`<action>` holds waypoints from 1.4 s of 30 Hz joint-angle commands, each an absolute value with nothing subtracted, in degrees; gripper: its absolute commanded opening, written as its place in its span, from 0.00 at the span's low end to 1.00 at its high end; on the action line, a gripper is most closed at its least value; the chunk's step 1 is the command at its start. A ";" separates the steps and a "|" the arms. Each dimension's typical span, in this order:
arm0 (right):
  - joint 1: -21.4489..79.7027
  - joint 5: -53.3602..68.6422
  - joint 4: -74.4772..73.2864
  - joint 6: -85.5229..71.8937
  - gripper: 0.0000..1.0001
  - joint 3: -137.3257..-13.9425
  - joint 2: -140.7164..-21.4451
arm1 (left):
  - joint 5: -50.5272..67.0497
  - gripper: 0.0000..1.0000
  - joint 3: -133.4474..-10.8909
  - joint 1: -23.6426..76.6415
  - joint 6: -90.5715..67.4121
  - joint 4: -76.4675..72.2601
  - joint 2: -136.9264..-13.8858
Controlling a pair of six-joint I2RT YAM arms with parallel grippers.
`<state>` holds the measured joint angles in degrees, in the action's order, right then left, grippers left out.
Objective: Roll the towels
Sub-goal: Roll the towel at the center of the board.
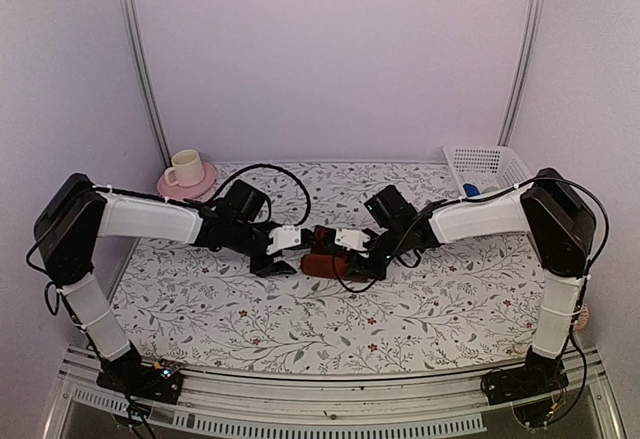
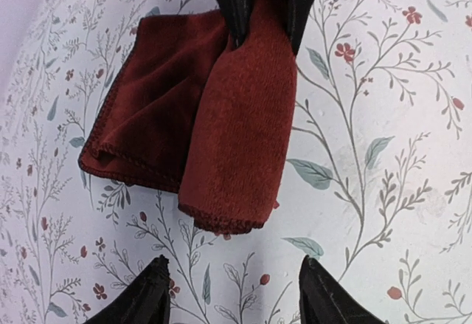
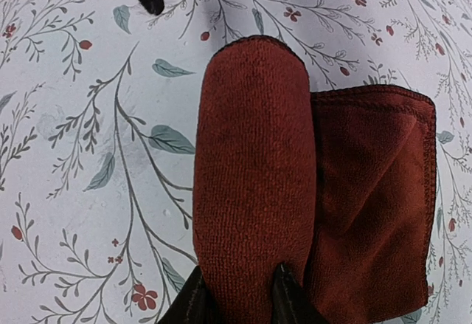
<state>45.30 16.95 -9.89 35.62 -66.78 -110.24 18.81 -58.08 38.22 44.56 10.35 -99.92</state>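
A dark maroon towel (image 1: 318, 262) lies on the floral table covering between the two arms. One side of it is wound into a thick roll (image 2: 243, 117) and the flat part (image 2: 147, 110) still lies spread beside the roll. My right gripper (image 3: 240, 280) is shut on one end of the roll (image 3: 251, 154). At the other end my left gripper (image 2: 233, 265) stands open just off the roll, with only the table covering between its fingers. In the top view the left gripper (image 1: 288, 244) and right gripper (image 1: 347, 244) face each other across the towel.
A cream-white cup on a pink saucer (image 1: 187, 172) stands at the back left. A white basket (image 1: 485, 167) sits at the back right with a small blue item (image 1: 470, 190) in it. The floral covering (image 1: 200, 309) reaches to the table's edges.
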 commanded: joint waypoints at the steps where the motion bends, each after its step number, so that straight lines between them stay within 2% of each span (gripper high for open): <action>1: 44.21 27.24 -20.49 32.59 0.29 -72.10 -113.38 | 12.53 0.60 -53.66 43.24 47.74 -2.42 -97.03; 7: 42.62 34.48 -27.20 31.50 0.29 -75.91 -115.64 | 8.66 0.60 -49.73 47.62 49.68 -7.37 -96.05; 20: 37.78 41.35 -28.98 25.52 0.30 -76.39 -119.80 | 3.45 0.59 -50.48 52.01 51.37 -9.61 -100.45; 42: 35.53 40.74 -32.95 26.01 0.31 -82.85 -126.09 | -3.39 0.55 -52.43 53.61 54.72 -12.43 -107.49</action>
